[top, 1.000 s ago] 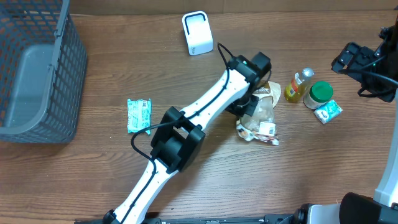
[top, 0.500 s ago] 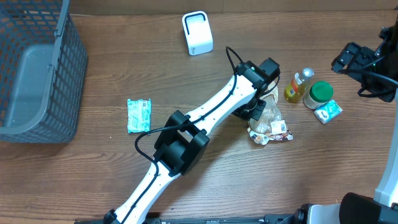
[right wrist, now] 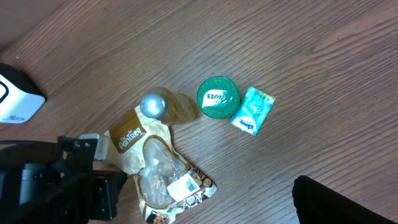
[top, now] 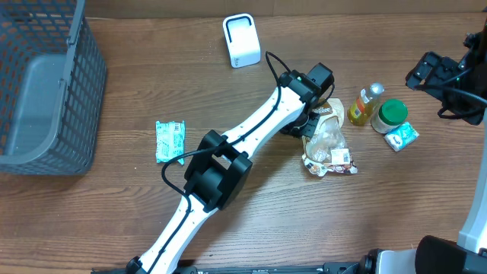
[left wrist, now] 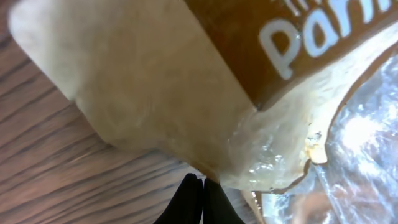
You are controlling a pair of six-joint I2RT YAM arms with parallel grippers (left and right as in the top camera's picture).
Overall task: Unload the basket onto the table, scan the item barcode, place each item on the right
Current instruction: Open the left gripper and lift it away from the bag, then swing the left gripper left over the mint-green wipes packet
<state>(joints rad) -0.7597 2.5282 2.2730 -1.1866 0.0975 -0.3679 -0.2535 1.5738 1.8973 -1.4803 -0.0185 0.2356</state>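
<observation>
Left end effector (left wrist: 200,186): pinched shut on the snack bag's (top: 329,143) left edge.
Snack bag: trails nearward and right from it.
Right end effector (top: 421,74): wide, well apart, far right.

The snack bag (right wrist: 155,165) carried white lettering starting "Pan" on its brown band (left wrist: 249,43), the rest cut off or too small to read. A white barcode label (right wrist: 182,185) sat low on the bag, its digits illegible. White script on the green lid (right wrist: 217,97) and print on the teal packet (right wrist: 252,111) could not be made out.
</observation>
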